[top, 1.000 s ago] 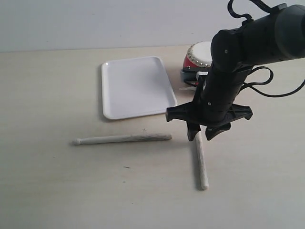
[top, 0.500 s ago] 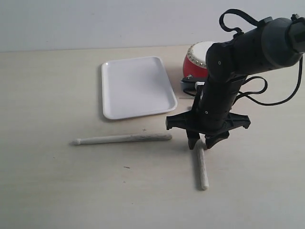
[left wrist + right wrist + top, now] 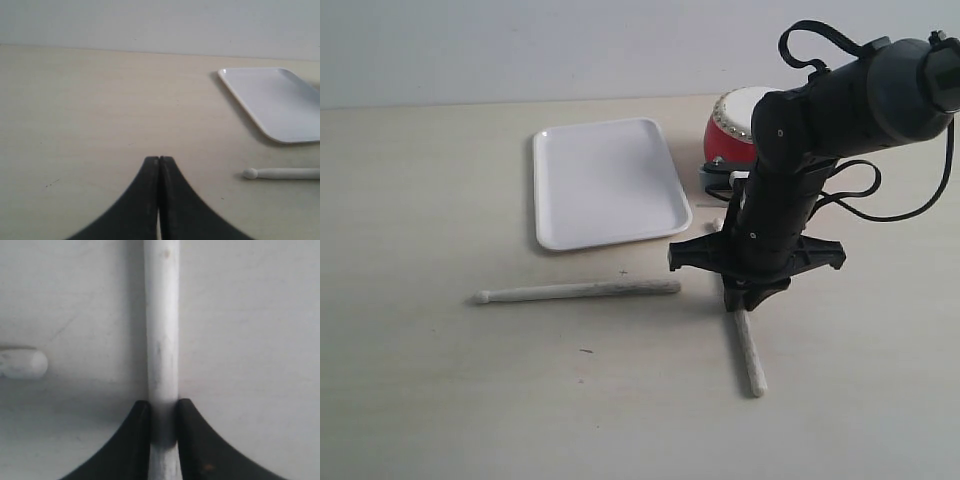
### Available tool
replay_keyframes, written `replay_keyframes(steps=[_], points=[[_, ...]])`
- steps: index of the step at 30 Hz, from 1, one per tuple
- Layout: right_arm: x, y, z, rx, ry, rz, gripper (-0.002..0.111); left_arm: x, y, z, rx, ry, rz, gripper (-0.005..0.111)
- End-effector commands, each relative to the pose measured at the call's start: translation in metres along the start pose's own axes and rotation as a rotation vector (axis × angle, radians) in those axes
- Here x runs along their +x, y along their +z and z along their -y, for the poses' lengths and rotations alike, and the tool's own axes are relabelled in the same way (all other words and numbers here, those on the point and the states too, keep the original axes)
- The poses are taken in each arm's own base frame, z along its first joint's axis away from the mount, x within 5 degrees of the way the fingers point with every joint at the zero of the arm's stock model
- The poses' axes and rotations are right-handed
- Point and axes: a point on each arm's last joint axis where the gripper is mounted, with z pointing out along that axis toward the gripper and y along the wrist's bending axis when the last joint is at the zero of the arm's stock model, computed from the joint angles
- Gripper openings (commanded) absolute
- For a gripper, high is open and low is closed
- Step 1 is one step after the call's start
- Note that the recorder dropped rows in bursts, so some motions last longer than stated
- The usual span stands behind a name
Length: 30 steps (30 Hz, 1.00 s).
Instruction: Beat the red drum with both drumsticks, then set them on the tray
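**Grippers.** The right gripper [image 3: 748, 296] is down at the worktop [image 3: 440, 390]. In the right wrist view, its black jaws [image 3: 163, 410] stand narrow and press on both sides of the right drumstick [image 3: 161, 340], a slim pale wooden stick with scuffed paint. The left gripper [image 3: 159, 161] is out of the exterior view. Its jaws are fully together and hold nothing.

**Task items.**
- The right drumstick [image 3: 750, 355] lies on the worktop and runs through the jaws towards the near edge. The grip sits near its middle. The rounded tip is at the far end.
- The left drumstick [image 3: 575, 291], of the same pale wood, lies crosswise with its rounded tip to the left. Its right end [image 3: 20, 363] is near the right gripper but not touching it.
- The flat white rectangular plastic tray [image 3: 605, 185] lies empty beyond the left drumstick.
- The squat red drum with a white skin [image 3: 722, 135] stands right of the tray, just behind the right arm.

**Stage.** In my judgement 1 of 2 sticks is being gripped, and the beating has not begun.

**Risks.**
1. The grip is near the middle, but the free ends may droop or swivel in the jaws on lifting.
2. The round shaft may slip if the clamping is light.
3. The arm may knock the drum, which stands close behind it.
4. The left jaws must open before they can take the second stick.
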Motion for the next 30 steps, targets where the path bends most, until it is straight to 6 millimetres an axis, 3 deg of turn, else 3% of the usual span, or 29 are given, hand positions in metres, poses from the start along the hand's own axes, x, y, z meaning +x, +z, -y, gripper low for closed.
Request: replay_keyframes(steps=[1, 7, 20, 27, 29, 30], points=[[-0.002, -0.001, 0.000, 0.003, -0.012, 0.025, 0.000, 0.001, 0.000, 0.000, 0.006, -0.002, 0.007, 0.000], [-0.002, -0.018, -0.001, -0.019, -0.028, 0.070, 0.000, 0.001, 0.000, 0.000, 0.006, -0.002, 0.007, 0.000], [0.016, -0.129, -0.006, -0.189, -0.221, 0.358, 0.000, 0.001, 0.000, 0.000, 0.006, -0.002, 0.007, 0.000], [0.036, -0.166, -0.021, -0.417, -0.381, 0.419, 0.000, -0.003, 0.000, -0.001, -0.008, 0.048, 0.049, 0.000], [0.041, -0.170, -0.026, -0.489, -0.433, 0.405, 0.000, -0.009, -0.001, 0.001, 0.018, -0.028, 0.113, 0.000], [0.044, -0.171, -0.030, -0.531, -0.479, 0.393, 0.000, -0.013, -0.001, 0.003, 0.053, -0.166, 0.151, 0.000]])
